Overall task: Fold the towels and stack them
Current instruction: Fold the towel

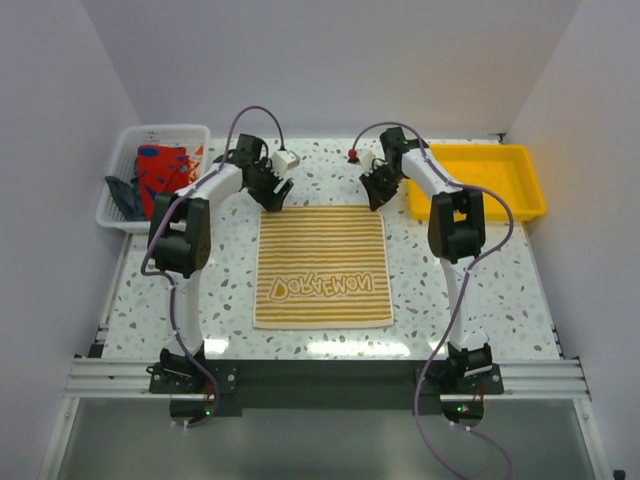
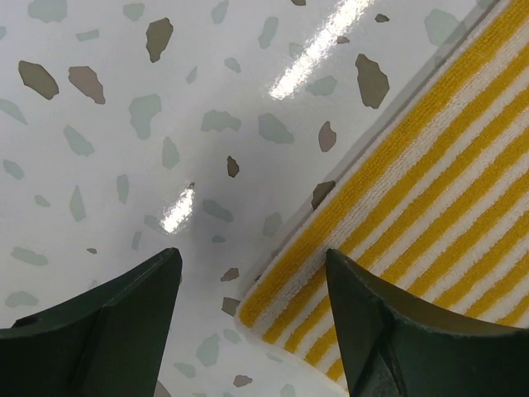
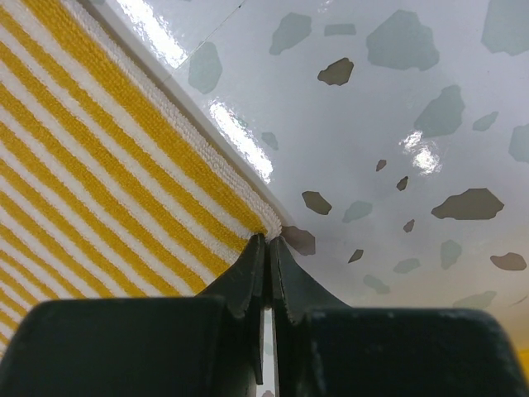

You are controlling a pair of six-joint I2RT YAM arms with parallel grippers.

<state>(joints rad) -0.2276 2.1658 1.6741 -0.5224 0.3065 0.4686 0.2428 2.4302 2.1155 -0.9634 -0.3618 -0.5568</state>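
Note:
A yellow-and-white striped towel (image 1: pixel 322 265) with printed lettering lies flat in the middle of the table. My left gripper (image 1: pixel 272 192) is open and low over its far left corner; in the left wrist view (image 2: pixel 250 256) the towel corner (image 2: pixel 430 165) lies between the fingers, nearer the right one. My right gripper (image 1: pixel 378 195) is at the far right corner. In the right wrist view (image 3: pixel 269 238) its fingers are shut, with the tips pinched at the very corner of the towel (image 3: pixel 99 165). More towels (image 1: pixel 160 170), orange, teal and dark blue-grey, lie bunched in the basket.
A white mesh basket (image 1: pixel 112 215) stands at the far left. A yellow plastic tray (image 1: pixel 475 212) stands at the far right. A small red object (image 1: pixel 354 154) sits on the cable end at the right gripper. The tabletop is speckled white.

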